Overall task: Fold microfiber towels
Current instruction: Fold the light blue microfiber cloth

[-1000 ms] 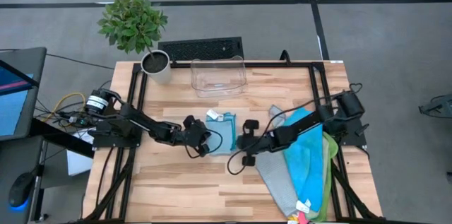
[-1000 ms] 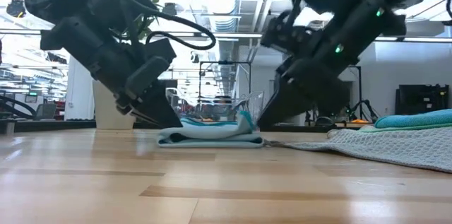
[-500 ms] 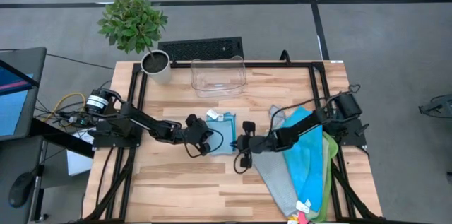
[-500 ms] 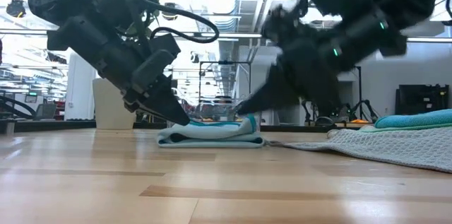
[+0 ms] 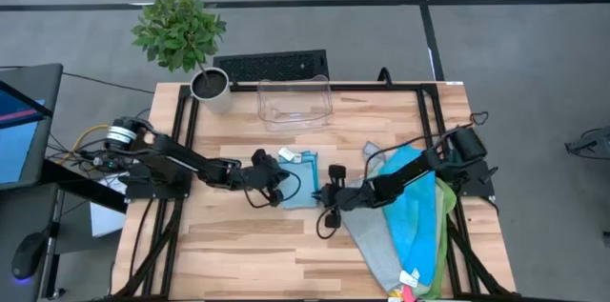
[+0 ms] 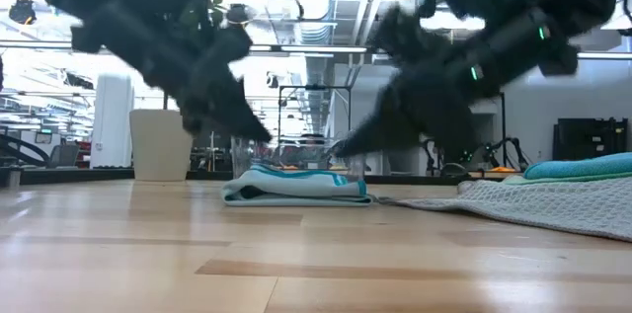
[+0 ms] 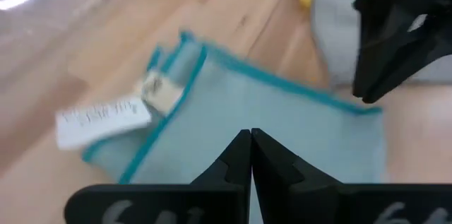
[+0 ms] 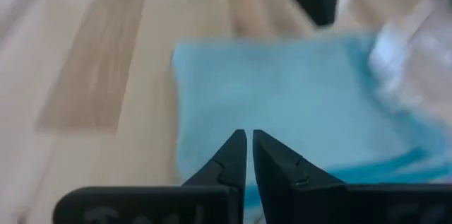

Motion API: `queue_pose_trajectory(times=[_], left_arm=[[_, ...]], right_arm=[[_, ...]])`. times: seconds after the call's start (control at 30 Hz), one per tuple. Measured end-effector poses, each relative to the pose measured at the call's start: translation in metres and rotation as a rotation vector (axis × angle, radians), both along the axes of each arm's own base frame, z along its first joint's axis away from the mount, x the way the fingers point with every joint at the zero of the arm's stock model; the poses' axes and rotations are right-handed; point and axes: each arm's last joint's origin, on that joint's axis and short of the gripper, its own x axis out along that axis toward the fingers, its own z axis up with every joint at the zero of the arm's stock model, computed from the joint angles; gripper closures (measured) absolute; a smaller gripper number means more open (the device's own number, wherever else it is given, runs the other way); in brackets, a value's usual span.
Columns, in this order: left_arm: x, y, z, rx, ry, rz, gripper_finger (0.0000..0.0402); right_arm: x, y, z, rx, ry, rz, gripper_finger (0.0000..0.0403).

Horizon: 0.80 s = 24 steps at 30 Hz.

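Observation:
A folded light blue towel [image 5: 301,179] with teal edging and a white tag [image 7: 104,116] lies flat on the table's middle; it also shows in the low view [image 6: 296,187]. My left gripper [image 5: 274,184] is shut and hovers over the towel's left part [image 7: 251,139]. My right gripper [image 5: 329,201] is slightly open and hovers by the towel's right edge [image 8: 247,139]. In the low view both fingertips stand a little above the towel. A pile of grey, teal and lime towels [image 5: 412,218] lies spread at the right.
A clear plastic bin [image 5: 294,102] stands at the table's far edge, a white pot with a plant [image 5: 211,88] at the far left, a keyboard [image 5: 271,66] behind the bin. Bare wood [image 5: 248,245] lies near the front left. The pile's grey towel [image 6: 533,204] reaches toward the folded one.
My left gripper has risen from the folded towel's left edge and gone a little toward the right, over the towel. My right gripper has lifted off the table by the towel's right edge and tipped flatter. The folded towel has stayed in place.

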Motion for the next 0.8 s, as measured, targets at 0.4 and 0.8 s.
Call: queue_pose_trajectory(times=[0.4,0.8], left_arm=[[-0.060,0.008,0.093,0.038,-0.189,0.030,0.0400],[-0.119,0.017,0.137,0.059,-0.352,0.029,0.0400]], right_arm=[[0.011,-0.045,-0.020,0.030,0.054,-0.092,0.0351],[0.062,-0.065,-0.044,0.072,-0.011,-0.058,0.0351]])
